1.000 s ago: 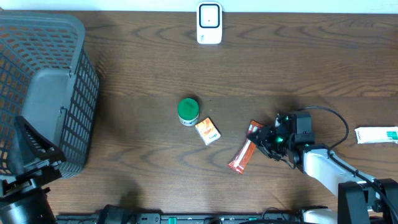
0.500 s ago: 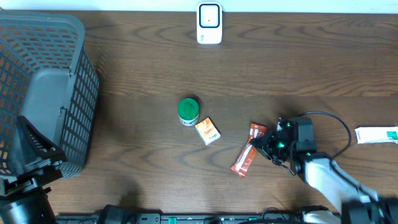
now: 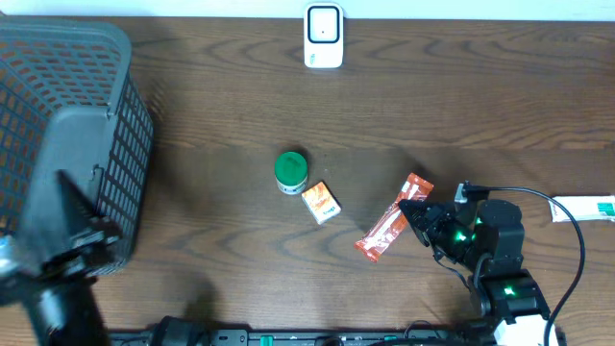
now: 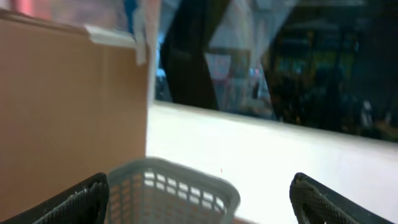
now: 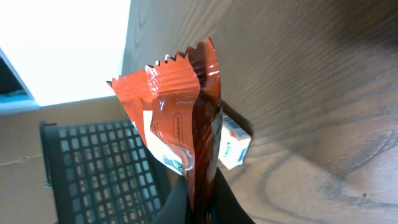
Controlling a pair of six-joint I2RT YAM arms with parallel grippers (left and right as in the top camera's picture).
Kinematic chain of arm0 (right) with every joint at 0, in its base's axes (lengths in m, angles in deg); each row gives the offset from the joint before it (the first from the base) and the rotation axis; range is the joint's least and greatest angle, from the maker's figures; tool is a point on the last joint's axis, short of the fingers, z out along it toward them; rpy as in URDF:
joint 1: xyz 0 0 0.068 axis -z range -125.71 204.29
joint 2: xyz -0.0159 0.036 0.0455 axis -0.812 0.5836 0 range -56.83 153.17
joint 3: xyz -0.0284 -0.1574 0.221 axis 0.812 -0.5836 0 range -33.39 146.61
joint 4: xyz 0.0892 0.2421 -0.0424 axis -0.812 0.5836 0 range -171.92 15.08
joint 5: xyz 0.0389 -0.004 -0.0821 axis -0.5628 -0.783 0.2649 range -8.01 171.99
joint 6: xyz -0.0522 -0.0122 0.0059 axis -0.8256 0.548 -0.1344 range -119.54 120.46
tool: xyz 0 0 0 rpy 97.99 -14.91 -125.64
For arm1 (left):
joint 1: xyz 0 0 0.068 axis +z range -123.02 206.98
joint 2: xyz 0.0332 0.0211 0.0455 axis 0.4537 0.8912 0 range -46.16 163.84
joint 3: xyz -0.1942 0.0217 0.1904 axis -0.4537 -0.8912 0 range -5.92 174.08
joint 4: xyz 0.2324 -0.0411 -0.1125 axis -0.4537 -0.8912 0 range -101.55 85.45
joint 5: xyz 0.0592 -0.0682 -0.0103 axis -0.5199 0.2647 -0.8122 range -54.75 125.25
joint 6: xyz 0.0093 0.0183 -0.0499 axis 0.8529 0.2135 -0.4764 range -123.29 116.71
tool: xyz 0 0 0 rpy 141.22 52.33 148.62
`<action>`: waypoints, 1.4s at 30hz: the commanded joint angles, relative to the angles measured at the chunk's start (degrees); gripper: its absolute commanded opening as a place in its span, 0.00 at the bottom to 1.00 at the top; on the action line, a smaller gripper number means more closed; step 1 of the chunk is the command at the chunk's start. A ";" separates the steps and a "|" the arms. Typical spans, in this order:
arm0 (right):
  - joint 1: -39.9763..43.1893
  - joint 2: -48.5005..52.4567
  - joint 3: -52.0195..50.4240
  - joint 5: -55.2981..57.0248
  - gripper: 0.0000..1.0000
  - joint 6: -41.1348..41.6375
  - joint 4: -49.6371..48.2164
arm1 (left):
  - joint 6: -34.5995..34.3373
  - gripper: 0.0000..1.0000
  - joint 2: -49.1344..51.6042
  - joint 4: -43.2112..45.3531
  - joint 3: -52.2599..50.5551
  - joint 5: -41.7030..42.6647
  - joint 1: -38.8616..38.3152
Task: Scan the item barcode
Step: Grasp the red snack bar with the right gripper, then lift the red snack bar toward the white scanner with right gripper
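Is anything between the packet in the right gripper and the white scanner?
Nothing visible. The packet has bare table up to the scanner; the green jar and small box lie left of that line.

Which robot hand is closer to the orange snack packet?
Right. The right gripper is shut on one end of the orange snack packet. The left gripper is open and far off on the other side, by the grey basket.
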 commanded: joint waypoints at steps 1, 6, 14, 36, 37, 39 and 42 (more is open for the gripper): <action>-0.35 -0.22 0.70 -0.46 0.02 1.81 0.24 | -0.55 0.91 -0.33 3.13 -5.64 6.38 -0.28; -0.46 -0.22 6.45 1.03 0.02 1.95 6.03 | -0.50 0.91 -0.33 4.59 -12.28 6.29 -0.28; -0.68 1.14 15.74 6.43 0.02 3.04 14.64 | -0.52 0.91 -0.33 3.93 -13.66 6.29 -0.28; -11.02 22.29 30.62 16.76 0.02 -18.78 4.31 | -0.50 0.91 -0.33 2.34 -13.66 6.29 -2.91; -12.09 26.18 34.71 18.93 0.01 -21.29 4.33 | -0.50 0.91 -0.33 2.16 -13.66 6.29 -2.91; -13.51 33.24 42.51 21.77 0.02 -26.25 4.59 | -0.50 0.91 -0.33 1.92 -13.66 6.29 -2.91; -14.69 42.38 52.52 26.51 0.01 -32.37 6.12 | -0.50 0.91 -0.33 1.92 -13.66 6.29 -2.91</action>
